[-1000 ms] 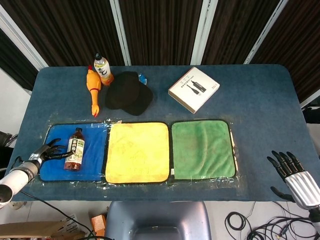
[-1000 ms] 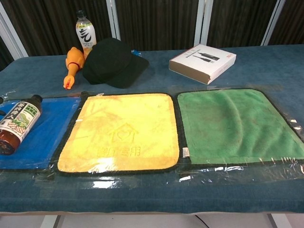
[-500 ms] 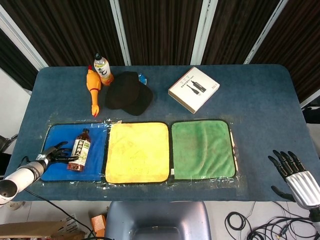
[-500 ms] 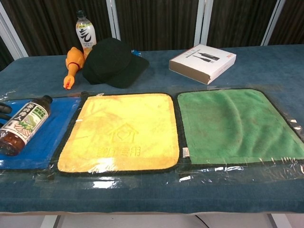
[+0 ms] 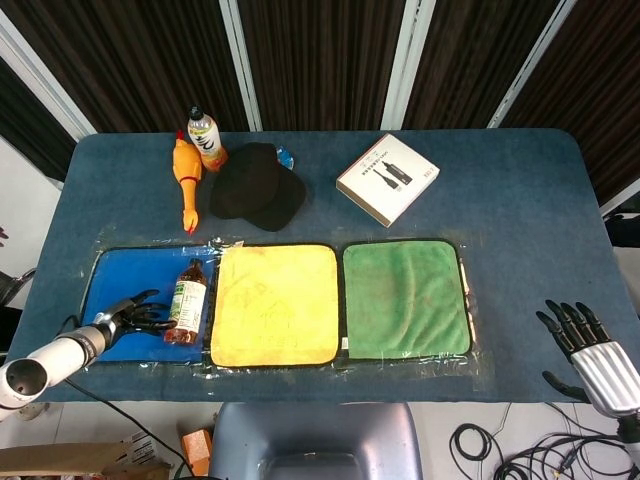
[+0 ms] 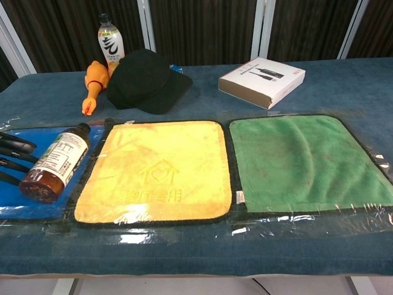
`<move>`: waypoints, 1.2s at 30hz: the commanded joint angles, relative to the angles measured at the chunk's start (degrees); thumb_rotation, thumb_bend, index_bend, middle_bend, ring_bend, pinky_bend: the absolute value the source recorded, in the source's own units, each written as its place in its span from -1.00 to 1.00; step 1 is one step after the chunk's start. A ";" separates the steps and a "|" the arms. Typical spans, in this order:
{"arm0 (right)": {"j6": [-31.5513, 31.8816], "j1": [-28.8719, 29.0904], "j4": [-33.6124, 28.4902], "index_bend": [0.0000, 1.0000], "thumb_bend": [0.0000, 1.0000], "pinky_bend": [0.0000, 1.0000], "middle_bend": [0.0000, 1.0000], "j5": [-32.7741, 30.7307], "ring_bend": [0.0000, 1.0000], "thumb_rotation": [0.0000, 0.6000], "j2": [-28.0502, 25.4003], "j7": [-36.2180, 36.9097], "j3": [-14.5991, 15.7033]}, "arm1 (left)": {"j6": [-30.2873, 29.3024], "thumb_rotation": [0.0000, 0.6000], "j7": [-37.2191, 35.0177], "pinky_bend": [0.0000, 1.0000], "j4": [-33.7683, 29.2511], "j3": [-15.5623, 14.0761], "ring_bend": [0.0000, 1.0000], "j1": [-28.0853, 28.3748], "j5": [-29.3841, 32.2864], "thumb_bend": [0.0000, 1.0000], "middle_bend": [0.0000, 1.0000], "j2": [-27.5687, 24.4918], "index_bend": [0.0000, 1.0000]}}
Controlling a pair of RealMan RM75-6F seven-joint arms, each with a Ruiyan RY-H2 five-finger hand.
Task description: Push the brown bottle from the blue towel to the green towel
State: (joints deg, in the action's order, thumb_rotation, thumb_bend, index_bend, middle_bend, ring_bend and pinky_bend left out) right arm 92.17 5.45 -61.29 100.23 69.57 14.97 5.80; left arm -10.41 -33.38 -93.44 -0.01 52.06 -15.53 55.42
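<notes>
Left robot hand (image 5: 135,315), fingers spread, holding nothing, touches brown plastic bottle (image 5: 188,301) lying at blue towel's (image 5: 115,285) right edge. Push low, steadily rightward across yellow towel (image 5: 275,303) toward green towel (image 5: 405,298); bottle may roll.

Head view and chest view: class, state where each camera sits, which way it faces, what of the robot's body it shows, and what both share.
Head view: high above the near table edge, looking steeply down on the whole table; shows the left hand beside the brown bottle and the right hand off the table's right corner.
Chest view: low at the near edge, looking across toward the curtains; shows only left-hand fingers.
Shared: bottle, blue towel, yellow towel, green towel, black cap, white box.
</notes>
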 commanded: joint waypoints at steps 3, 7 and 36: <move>0.10 -0.06 -0.09 -1.00 -0.72 -1.00 -0.99 0.12 -1.00 1.00 0.01 -0.22 -0.01 | 0.55 1.00 -0.99 -0.26 -0.71 0.52 -0.73 0.26 -0.87 -0.70 -0.61 0.58 -1.00; -0.23 -0.04 -0.09 -1.00 -0.72 -1.00 -0.99 0.07 -1.00 1.00 0.10 -0.44 -0.01 | 1.29 1.00 -2.24 -0.25 -0.68 1.19 -0.73 0.45 -1.31 -0.70 -0.64 1.72 -1.00; -0.50 -0.13 -0.23 -1.00 -0.72 -1.00 -0.99 0.33 -1.00 1.00 -0.07 -0.20 0.09 | 2.12 1.00 -7.63 -0.22 -2.22 6.03 -0.73 2.95 -4.61 -0.71 -0.65 7.36 -1.00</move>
State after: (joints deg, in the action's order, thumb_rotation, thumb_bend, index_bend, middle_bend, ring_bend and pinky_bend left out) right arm 91.67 5.32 -61.52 100.56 69.50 14.77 5.89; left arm -8.46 -40.64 -96.29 5.68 54.80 -20.10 62.04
